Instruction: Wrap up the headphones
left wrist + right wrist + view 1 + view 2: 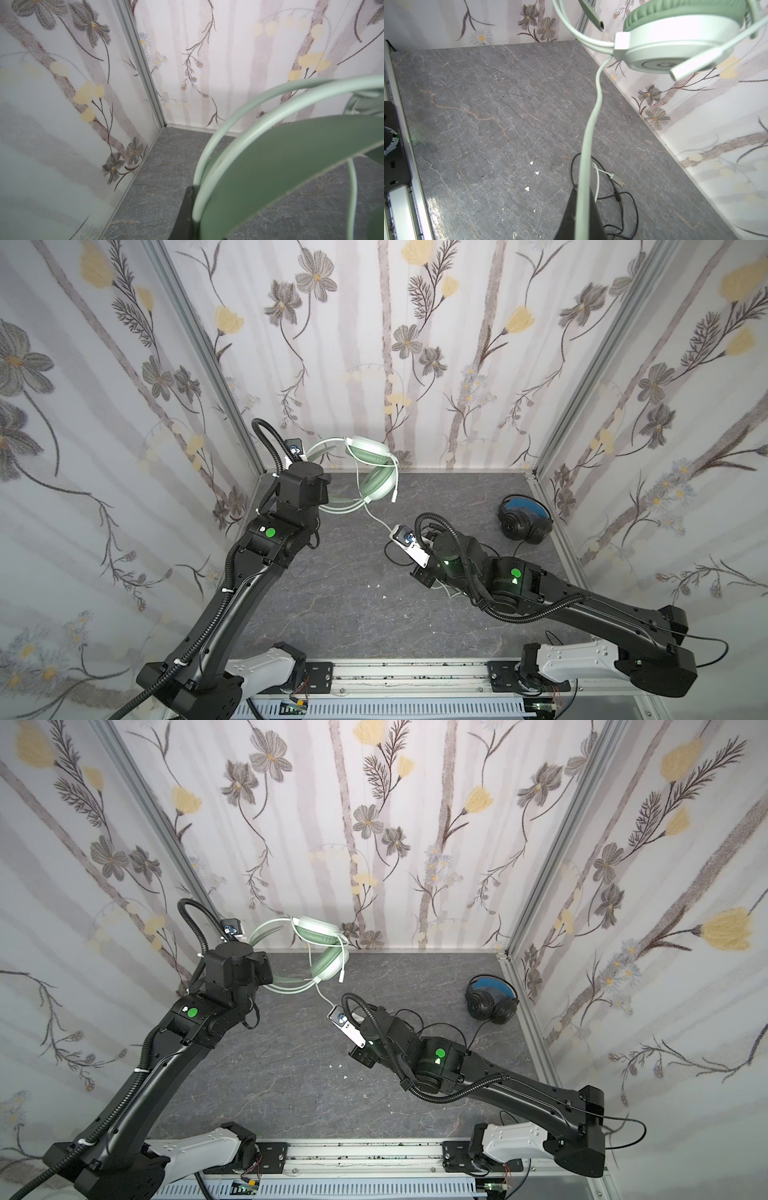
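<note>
The right gripper (581, 207) is clamped on the whitish cable (588, 128). The cable rises to an earcup of the mint-green headset (675, 41), which hangs above the grey bench (488, 104). On the bench below lie a looped black cable (618, 196), a USB plug (618, 181) and a few white crumbs (527, 188).

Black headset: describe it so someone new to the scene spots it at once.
On the grey table, go to the far right corner, by the right wall. The black headset lies there alone. Unlike the mint headset, up in the air at far left, it is black with a blue inner headband.
</note>
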`<state>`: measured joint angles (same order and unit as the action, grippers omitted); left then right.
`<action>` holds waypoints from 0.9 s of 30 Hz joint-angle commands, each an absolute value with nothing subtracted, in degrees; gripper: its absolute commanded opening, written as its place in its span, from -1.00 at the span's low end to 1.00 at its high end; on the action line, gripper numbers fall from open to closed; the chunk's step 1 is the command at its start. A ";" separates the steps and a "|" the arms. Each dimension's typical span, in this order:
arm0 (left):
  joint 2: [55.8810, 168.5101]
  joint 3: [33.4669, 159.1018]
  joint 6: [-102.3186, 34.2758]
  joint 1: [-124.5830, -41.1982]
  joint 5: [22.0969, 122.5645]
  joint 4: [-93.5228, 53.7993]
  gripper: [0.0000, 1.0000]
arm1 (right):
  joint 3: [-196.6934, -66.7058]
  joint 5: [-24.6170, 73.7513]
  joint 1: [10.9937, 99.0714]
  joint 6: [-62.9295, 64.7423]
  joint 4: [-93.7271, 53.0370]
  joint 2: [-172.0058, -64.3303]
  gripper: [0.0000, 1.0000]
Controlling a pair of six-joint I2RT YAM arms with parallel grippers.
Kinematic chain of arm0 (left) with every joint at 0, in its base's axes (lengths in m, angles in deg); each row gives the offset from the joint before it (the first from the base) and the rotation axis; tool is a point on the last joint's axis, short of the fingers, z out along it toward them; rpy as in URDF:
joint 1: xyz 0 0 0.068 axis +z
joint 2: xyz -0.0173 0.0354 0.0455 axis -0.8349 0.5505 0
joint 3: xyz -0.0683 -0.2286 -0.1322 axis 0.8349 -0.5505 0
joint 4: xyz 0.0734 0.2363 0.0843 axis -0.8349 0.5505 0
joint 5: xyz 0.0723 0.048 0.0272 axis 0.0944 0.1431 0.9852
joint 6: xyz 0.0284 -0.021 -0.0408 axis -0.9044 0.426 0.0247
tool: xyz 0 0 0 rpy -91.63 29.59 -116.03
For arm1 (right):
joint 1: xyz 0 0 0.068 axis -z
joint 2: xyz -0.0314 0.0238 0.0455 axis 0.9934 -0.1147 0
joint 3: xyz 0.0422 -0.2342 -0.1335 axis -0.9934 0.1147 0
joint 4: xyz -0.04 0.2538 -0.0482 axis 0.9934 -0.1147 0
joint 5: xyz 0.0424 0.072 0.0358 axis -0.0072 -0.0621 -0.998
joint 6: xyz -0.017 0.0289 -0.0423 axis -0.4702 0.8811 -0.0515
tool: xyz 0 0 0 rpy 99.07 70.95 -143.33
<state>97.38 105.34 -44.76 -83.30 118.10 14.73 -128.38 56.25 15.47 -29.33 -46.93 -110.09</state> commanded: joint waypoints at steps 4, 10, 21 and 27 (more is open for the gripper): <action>96.37 103.30 -48.16 -85.56 119.02 12.36 -1.00 | -136.28 58.21 14.63 -38.42 -54.04 -112.55 -1.00; 96.80 104.06 -51.10 -87.07 114.92 17.44 -1.00 | -143.59 58.49 13.17 -43.18 -56.44 -115.98 -1.00; 95.66 102.08 -59.33 -89.91 109.50 19.96 -1.00 | -150.73 65.01 11.43 -47.67 -57.75 -120.52 -0.97; 93.80 100.23 -66.38 -90.13 106.91 21.34 -1.00 | -150.43 69.08 12.02 -48.58 -56.97 -120.65 -0.88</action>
<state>94.63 100.55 -61.90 -90.14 108.84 22.73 -150.13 65.34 11.80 -47.34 -59.57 -120.34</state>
